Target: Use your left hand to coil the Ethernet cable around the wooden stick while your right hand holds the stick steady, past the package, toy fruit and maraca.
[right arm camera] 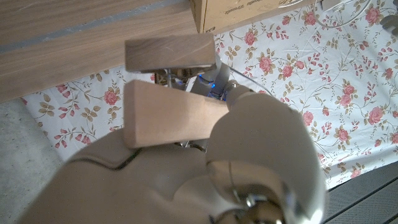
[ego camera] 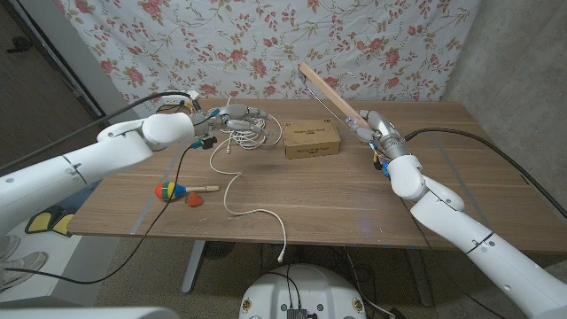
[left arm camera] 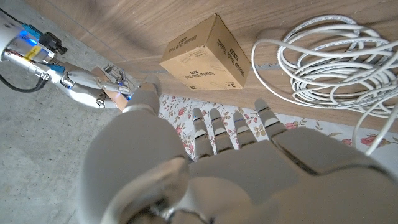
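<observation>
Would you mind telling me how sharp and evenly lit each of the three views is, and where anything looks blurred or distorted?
Head view: even, soft light, faint shadows, the cable crisp on the table. Left wrist view: the left hand is close and soft, the box sharp, its lines bent by the wide lens. Right wrist view: the right hand is blurred, the stick clearer.

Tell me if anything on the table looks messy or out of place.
The Ethernet cable is a loose tangle beside the package, one end trailing to the table's front edge. Nothing looks spilled or damaged.
</observation>
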### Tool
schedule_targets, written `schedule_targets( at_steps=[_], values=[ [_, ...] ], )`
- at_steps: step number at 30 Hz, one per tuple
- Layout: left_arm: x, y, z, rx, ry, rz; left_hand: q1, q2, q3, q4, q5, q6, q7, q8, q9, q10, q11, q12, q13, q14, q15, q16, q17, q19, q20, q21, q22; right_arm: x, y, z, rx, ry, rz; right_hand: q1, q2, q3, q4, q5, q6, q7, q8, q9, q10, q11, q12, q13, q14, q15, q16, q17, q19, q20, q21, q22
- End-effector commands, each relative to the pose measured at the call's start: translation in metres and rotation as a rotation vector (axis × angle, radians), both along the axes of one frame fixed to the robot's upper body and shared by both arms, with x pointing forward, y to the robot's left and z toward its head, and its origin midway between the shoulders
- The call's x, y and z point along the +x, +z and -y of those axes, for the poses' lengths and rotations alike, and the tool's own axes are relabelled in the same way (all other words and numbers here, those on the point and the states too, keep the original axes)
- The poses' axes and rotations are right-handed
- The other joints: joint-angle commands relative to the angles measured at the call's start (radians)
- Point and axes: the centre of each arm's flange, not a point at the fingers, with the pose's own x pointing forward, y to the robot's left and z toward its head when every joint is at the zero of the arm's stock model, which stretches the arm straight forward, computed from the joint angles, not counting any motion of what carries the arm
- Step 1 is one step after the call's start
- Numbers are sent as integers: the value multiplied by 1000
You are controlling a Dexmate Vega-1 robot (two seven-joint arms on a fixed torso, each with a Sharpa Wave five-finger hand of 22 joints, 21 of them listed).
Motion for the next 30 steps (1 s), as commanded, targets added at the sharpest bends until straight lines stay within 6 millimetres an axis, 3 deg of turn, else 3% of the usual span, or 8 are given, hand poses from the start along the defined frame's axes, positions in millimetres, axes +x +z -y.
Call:
schedule_targets(
  at_steps=[1, 16, 24, 30],
  values=[
    [-29, 15, 4, 177, 40, -71, 35, -4, 2, 4, 14, 4, -1, -5, 3, 18, -5, -1, 4, 8, 6, -3, -1, 13, 9, 3, 0, -6, -2, 2, 10, 6, 35, 23, 26, 9, 12, 7, 0, 5, 4, 2, 11, -3, -4, 2, -8, -50, 8, 7, -5, -79, 14, -3],
    [-78, 17, -5, 272, 231, -149, 67, -20, -18, 25, 26, 7, 34, -20, 5, 50, 8, 4, 10, 56, 12, 10, -2, 26, 26, 4, 1, 0, -6, 2, 10, 79, 54, 22, 25, 12, 14, 9, 1, 5, 6, 3, 16, 0, -9, 1, -11, -50, 15, 9, -10, -79, 33, -17],
    [-93, 4, -8, 308, 303, -242, 85, -11, -22, 31, 31, 22, 24, -21, 6, 36, 18, -6, 13, 44, 22, 3, -2, 27, 24, 3, 2, 5, -5, 0, -2, 120, 72, 22, 24, 14, 15, 9, 3, 6, 8, 3, 17, -3, -11, 5, -12, -50, 20, 10, -15, -79, 44, -26],
    [-93, -5, -8, 347, 329, -300, 106, 7, -20, 34, 34, 39, 18, -22, 7, 28, 24, -13, 14, 26, 24, -5, -1, 26, 17, 1, 2, 6, -3, -1, 0, 131, 85, 22, 23, 15, 15, 9, 5, 7, 9, 3, 21, -2, -15, 1, -12, -50, 23, 10, -15, -78, 53, -34]
  ],
)
